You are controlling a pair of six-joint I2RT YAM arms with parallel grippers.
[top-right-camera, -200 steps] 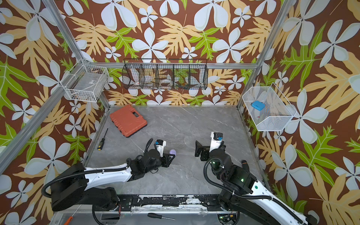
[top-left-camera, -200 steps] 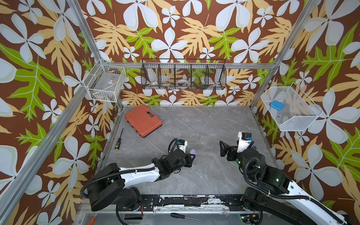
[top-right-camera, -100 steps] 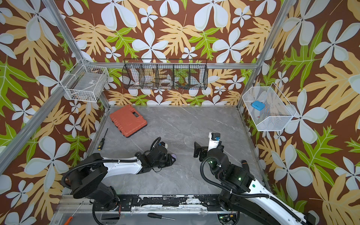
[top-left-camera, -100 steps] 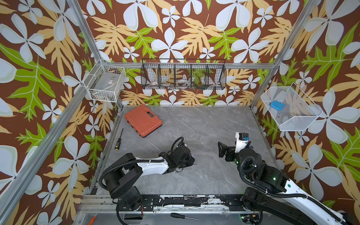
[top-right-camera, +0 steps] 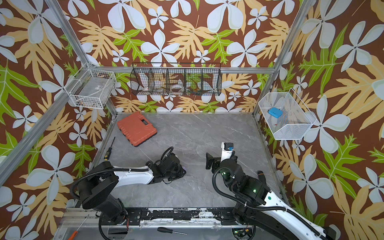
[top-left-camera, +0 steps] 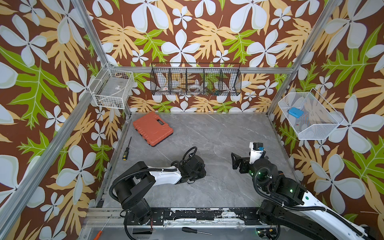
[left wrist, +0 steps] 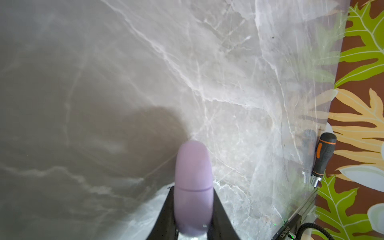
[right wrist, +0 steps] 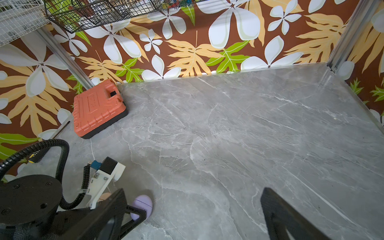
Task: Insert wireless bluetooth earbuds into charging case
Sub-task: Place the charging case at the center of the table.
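- Your left gripper (left wrist: 192,188) is closed on the lavender case (left wrist: 193,166), pinching it edge-on across its two broad faces, with the rounded end sticking out past the fingers
- The case is near the middle of the grey table (top-left-camera: 218,135), low down; you cannot tell whether it touches the surface
- Your right gripper (right wrist: 193,193) stands wide open and empty, to the right of the case and apart from it
- The lid seam looks shut, and no earbuds show in any view
- Judge the case as light, hard and smooth, likely to slip or twist between the fingers, so hold it on the flat faces, clear of the seam
- Expect the earbuds to be tiny, light and easily flicked away; take each by its stem
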